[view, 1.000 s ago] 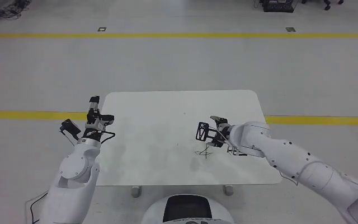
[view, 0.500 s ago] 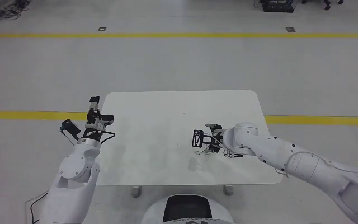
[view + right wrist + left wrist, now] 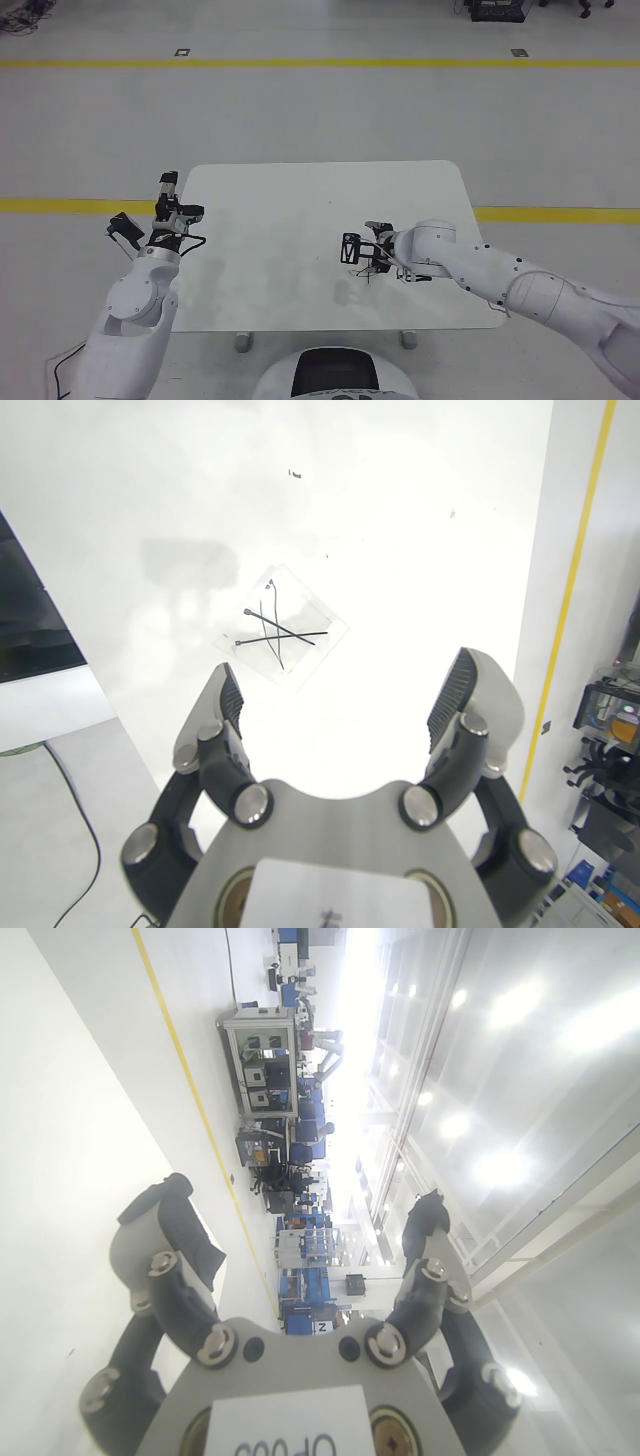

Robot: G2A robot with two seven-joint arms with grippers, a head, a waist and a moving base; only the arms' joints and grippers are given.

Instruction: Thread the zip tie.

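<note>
Right gripper (image 3: 342,695) sits over the white table (image 3: 400,525), fingers spread wide apart, nothing between them. A few black zip ties (image 3: 277,631) lie crossed over each other on a clear plastic sheet (image 3: 312,615), flat on the table, ahead of the right gripper's fingertips and not touching them. In the top view the right gripper (image 3: 350,248) is over the table's near-middle part, with the zip ties (image 3: 367,271) just beside it toward the robot. Left gripper (image 3: 172,196) is at the table's (image 3: 300,200) left edge, well apart from the ties. In the left wrist view the left gripper (image 3: 300,1223) is also spread apart and empty, facing out at the room.
</note>
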